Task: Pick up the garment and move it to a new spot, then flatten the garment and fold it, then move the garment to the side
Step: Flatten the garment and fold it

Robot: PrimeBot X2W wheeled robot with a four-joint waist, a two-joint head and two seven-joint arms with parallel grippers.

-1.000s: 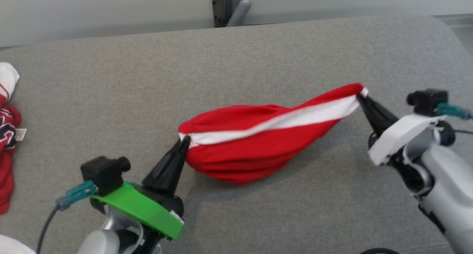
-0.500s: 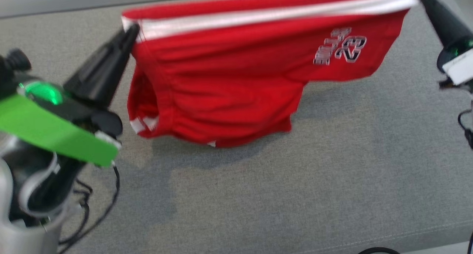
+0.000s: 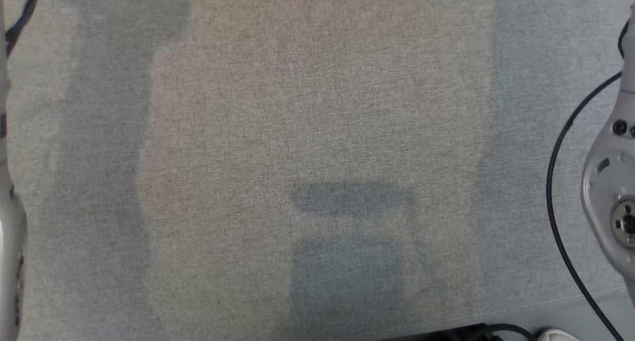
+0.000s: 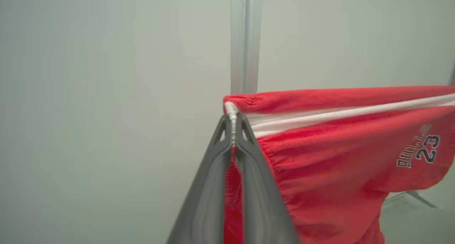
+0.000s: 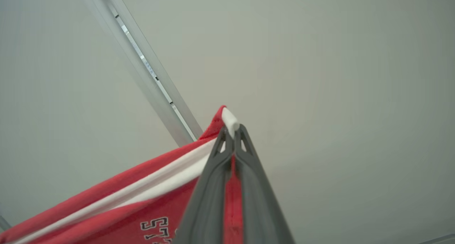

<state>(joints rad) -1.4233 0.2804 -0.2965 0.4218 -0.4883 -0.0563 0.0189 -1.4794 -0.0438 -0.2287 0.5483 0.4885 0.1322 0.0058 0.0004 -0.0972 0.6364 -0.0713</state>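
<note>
Aloft in front of a pale wall, a pair of red shorts hung stretched along its white side stripe between the robot's two hands. The left hand was clamped on the waist end of the stripe: its two dark fingers met at the tips, with the white stripe pinched between them and a strip of red cloth showing in the slit lower down. From that grip the shorts ran off to the right of the left wrist view, the stripe pulled nearly straight and the cloth below it falling in loose folds. Dark lettering with the number 23 sat on the far part of the cloth. A metal post stood upright against the wall behind the fingertips.

The right hand was clamped on the other end in the same way, fingers together, with a small white nub of the stripe sticking out past their tips. In the right wrist view the shorts sloped away to the lower left, and a metal rail crossed the wall behind them on a slant.

The head view looked down on the grey cloth-covered counter, marked by soft shadows. A pale forearm showed at its right edge, with a black cable curving beside it.
</note>
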